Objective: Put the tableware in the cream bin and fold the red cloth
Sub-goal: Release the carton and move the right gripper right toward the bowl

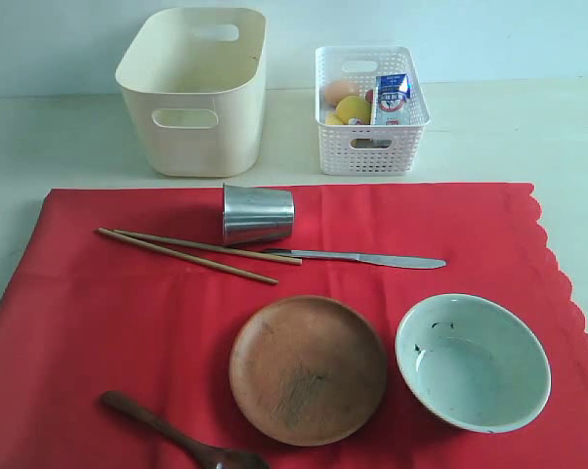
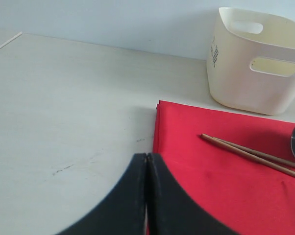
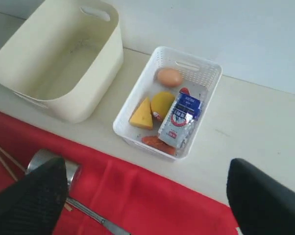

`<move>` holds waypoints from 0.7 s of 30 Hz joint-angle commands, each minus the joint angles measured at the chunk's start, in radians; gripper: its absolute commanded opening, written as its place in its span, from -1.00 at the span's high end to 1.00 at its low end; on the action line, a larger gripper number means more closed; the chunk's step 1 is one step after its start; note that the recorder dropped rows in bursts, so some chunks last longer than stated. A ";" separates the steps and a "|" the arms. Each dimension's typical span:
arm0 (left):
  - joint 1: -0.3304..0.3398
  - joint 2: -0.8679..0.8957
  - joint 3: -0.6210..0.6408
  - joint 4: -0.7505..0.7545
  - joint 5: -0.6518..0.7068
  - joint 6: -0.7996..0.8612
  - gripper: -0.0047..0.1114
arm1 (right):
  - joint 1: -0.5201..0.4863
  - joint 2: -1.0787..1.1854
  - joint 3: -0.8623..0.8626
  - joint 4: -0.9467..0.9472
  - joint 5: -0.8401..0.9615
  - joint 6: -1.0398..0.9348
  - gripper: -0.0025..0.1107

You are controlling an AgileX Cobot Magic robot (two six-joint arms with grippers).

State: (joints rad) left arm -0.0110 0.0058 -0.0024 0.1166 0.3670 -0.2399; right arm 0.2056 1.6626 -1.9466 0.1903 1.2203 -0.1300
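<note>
The red cloth (image 1: 99, 322) lies flat on the pale surface (image 1: 60, 137) and fills the lower two thirds of the exterior frame, its scalloped edge at the right. The cream bin (image 1: 216, 147) stands upright on the bare surface at upper left of centre, just beyond the cloth's far edge, with nothing visible inside. A white basket (image 1: 372, 154) stands beside it at upper right of centre and holds an egg (image 3: 169, 77), a lemon (image 3: 162, 104), a cheese wedge (image 3: 141, 116) and a milk carton (image 3: 181, 120). All tableware rests on the cloth. The steel tumbler (image 1: 257, 214) lies on its side near the cloth's far edge. The chopsticks (image 1: 191, 252) lie just below it, slanting down to the right, and their right ends reach the handle of the knife (image 1: 372, 259). The wooden plate (image 1: 309, 369) sits at lower centre, the bowl (image 1: 473, 362) upright just to its right, and the wooden spoon (image 1: 177, 437) at the lower edge, left of the plate. The left end effector (image 2: 146, 159) has its fingers pressed together and grips nothing, close to the cloth's left edge. The right end effector (image 3: 145, 169) has its fingers spread wide apart, holds nothing, and looks down on the basket and the cloth's far edge.
</note>
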 commanded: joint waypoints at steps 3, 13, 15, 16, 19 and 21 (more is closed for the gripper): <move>0.002 -0.006 0.002 0.004 -0.007 -0.001 0.92 | -0.003 -0.140 0.164 -0.076 0.001 -0.006 -0.50; 0.002 -0.006 0.002 0.004 -0.007 -0.001 0.92 | -0.003 -0.350 0.449 -0.078 -0.085 -0.006 -0.50; 0.002 -0.006 0.002 0.004 -0.007 -0.001 0.92 | -0.003 -0.390 0.498 -0.084 -0.099 -0.001 -0.50; 0.002 -0.006 0.002 0.004 -0.007 -0.001 0.92 | -0.003 -0.404 0.516 -0.086 -0.105 -0.001 -0.50; 0.002 -0.006 0.002 0.004 -0.007 -0.001 0.92 | -0.003 -0.459 0.583 -0.086 -0.117 -0.001 -0.50; 0.002 -0.006 0.002 0.004 -0.007 -0.001 0.92 | -0.003 -0.489 0.619 -0.086 -0.117 -0.001 -0.50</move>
State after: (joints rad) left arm -0.0110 0.0058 -0.0024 0.1166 0.3670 -0.2399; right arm 0.2056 1.2155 -1.3716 0.1135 1.1220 -0.1300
